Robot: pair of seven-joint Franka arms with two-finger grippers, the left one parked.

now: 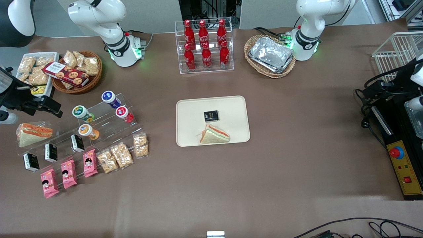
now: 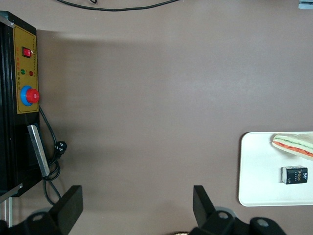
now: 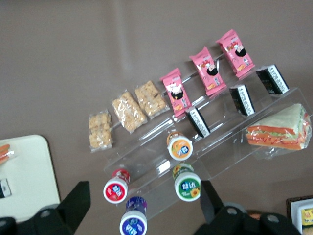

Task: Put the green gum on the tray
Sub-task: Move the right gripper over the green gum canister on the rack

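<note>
Brown covering spans the whole surface (image 1: 297, 165), and only the front view takes in all of it, with the cream tray (image 1: 191, 109) near its middle carrying a wrapped sandwich (image 1: 214, 135) and a small black packet (image 1: 211, 116) just beside it. The right wrist view catches only a corner of that tray (image 3: 24, 181), but it looks straight down on the clear stepped stand (image 3: 220, 147), where labels read far better than from the front. The front view alone shows the working arm reaching in at its own end of the surface, its dark wrist held above the stand's edge, with the tool (image 1: 49, 107) hanging released, fingers (image 3: 78, 198) spread wide apart and touching nothing. The green gum (image 1: 81, 112) stands on the stand, well apart from the tray; in the wrist view its white cap with the green label (image 3: 188, 184) sits between the spread fingers, below them. An orange-capped bottle (image 3: 179, 146) stands close by, with a red-capped bottle (image 3: 115, 189) and a blue-capped bottle (image 3: 133, 223) on the same stand.
</note>
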